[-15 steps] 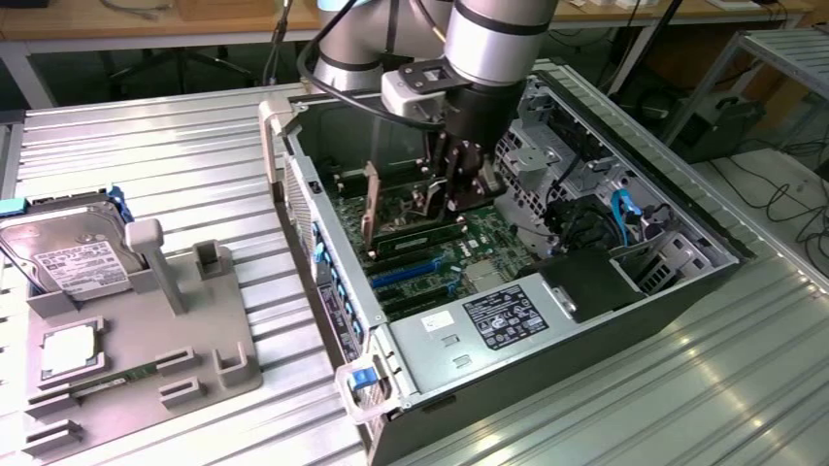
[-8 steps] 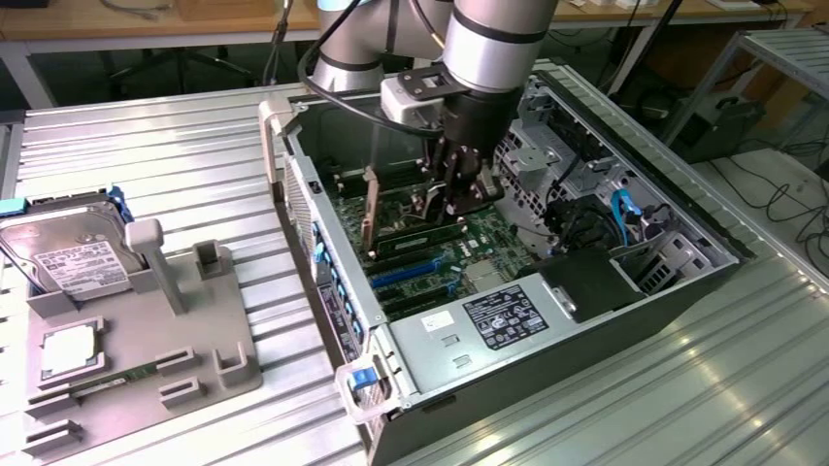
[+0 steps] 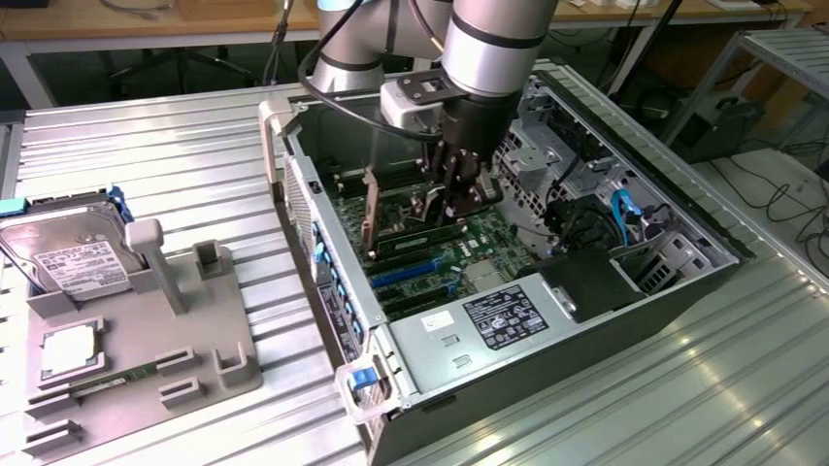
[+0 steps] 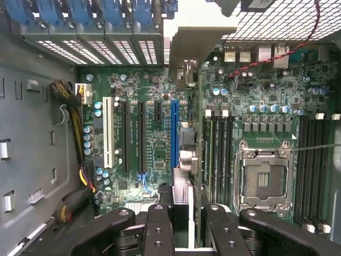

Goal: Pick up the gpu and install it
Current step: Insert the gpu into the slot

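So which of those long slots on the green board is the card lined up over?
The blue slot, the only blue one among the white slot and the black slots. The gpu, held edge-on in the pincer, sits right beside it.

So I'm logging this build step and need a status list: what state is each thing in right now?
gripper: inside the open case, shut on the gpu
gpu: held edge-on, upright above the motherboard slots
computer case: side panel off, lying open
CPU socket: empty, no processor fitted
hard drive: resting in the grey holder outside the case
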Action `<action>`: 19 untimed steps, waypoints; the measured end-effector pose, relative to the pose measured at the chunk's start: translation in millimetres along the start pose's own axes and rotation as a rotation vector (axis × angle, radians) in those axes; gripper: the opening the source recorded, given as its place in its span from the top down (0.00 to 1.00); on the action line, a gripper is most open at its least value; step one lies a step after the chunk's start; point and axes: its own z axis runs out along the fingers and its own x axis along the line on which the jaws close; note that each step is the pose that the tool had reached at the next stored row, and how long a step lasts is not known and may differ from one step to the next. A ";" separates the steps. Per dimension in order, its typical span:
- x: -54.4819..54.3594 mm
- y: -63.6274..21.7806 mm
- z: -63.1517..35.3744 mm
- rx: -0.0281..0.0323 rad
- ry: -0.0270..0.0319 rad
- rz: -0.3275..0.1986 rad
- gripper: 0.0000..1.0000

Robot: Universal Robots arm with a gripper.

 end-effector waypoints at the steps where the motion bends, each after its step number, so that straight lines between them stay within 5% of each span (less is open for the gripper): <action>1: 0.0 0.0 0.3 0.0000 0.0000 0.000 0.72; 19: -0.6 0.1 18.7 -0.0001 0.0004 0.000 0.72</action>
